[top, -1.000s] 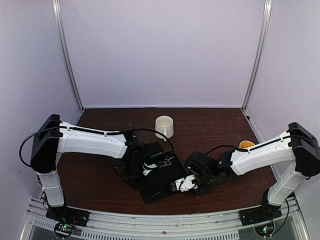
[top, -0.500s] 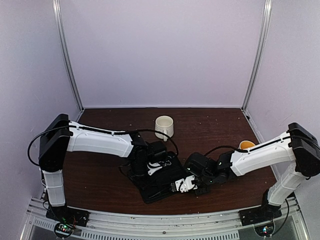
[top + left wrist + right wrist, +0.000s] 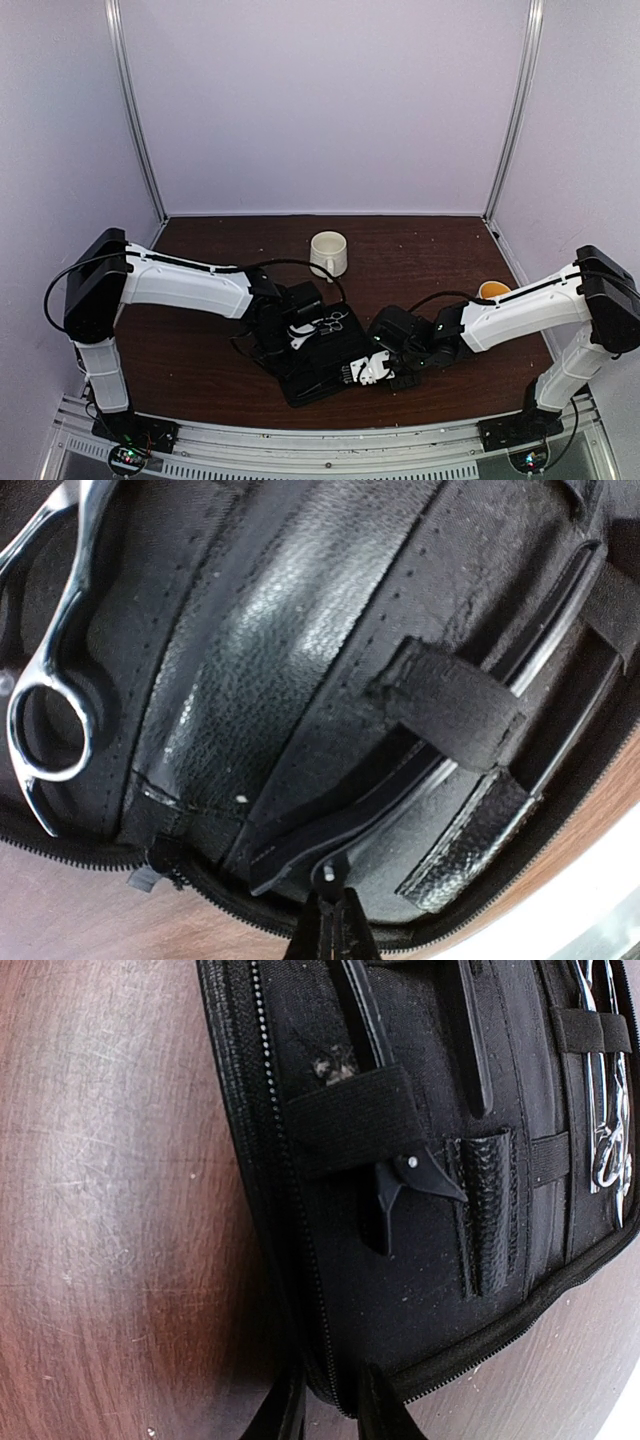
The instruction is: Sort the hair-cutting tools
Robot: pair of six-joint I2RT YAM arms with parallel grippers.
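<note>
A flat black case (image 3: 322, 378) lies open on the table between my arms. My left gripper (image 3: 333, 908) is shut on the riveted end of a thin black hair clip (image 3: 300, 852) that runs under an elastic strap (image 3: 450, 705) inside the case. Silver scissors (image 3: 55, 670) lie in the case's back part, to the right of this gripper. My right gripper (image 3: 330, 1392) is shut on the zipped edge of the case (image 3: 420, 1290). A second black hair clip (image 3: 412, 1172) sits under a strap there, and silver scissors (image 3: 606, 1110) rest at the far right.
A white mug (image 3: 328, 253) stands behind the case. A yellow-lined mug (image 3: 492, 290) stands at the right, behind my right arm. The brown table (image 3: 200, 370) ends at a metal rail in front, and walls close in the sides.
My left arm swung slightly right and then back left over the case, still shut. The right arm has held still on the case's edge.
</note>
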